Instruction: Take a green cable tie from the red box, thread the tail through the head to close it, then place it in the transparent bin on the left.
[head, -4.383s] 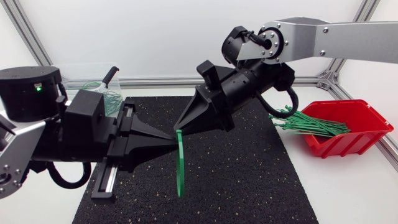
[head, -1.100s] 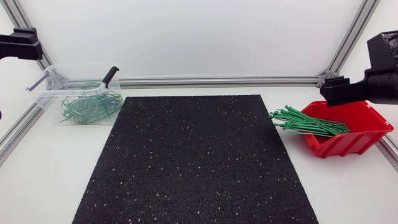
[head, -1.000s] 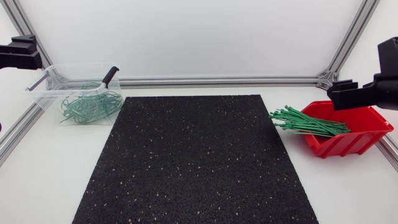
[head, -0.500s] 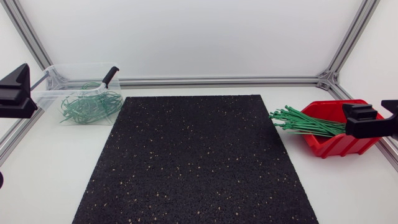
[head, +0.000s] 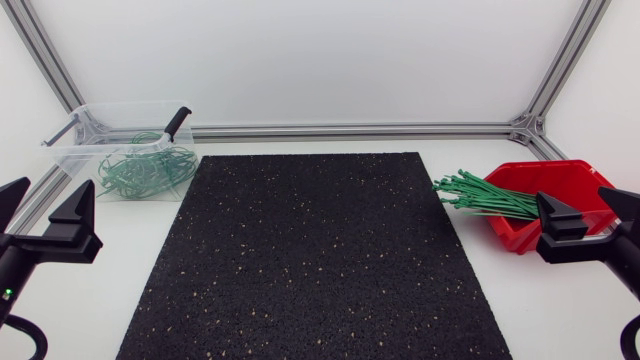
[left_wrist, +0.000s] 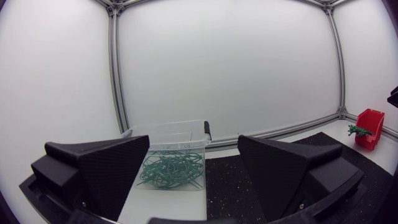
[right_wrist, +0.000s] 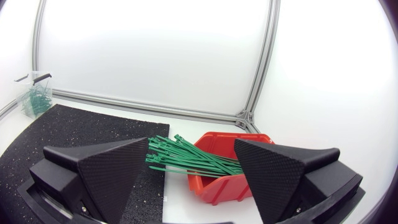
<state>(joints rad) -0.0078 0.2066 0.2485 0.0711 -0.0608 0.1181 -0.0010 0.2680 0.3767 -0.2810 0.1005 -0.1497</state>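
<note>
Jaws are seen spread wide on both: left gripper (head: 40, 215) is parked near the transparent bin (head: 130, 105), right gripper (head: 588, 215) beside the red box (head: 578, 178) of green cable ties (head: 490, 200)

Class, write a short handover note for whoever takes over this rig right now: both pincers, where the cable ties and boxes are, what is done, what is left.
Left pincer: open, holding nothing, at the table's left edge near the transparent bin.
Right pincer: open, holding nothing, by the red box.
Things: straight green cable ties lie in the red box, ends poking over its rim toward the black mat; looped ties lie in the bin.
Done: several ties closed and binned.
Left: no tie is held; take the next from the red box, thread it, bin it.
</note>
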